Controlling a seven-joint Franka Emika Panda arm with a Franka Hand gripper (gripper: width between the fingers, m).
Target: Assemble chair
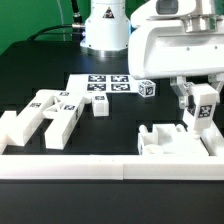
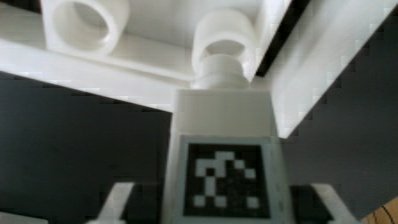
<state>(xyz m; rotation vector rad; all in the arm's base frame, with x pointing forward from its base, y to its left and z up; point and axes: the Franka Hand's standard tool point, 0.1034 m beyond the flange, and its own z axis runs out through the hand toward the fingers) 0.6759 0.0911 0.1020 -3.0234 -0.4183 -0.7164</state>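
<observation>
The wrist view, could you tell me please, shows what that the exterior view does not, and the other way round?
Only the wrist view: the round peg at the end of the leg, and a round hole in the white part ahead of it. Only the exterior view: loose chair parts at its left, the marker board, a small tagged block and the long rail. Both: the claw shut on that tagged leg.

Bright, even light — white chair leg (image 2: pixel 222 118) glares; wrist view soft, blurred.
</observation>
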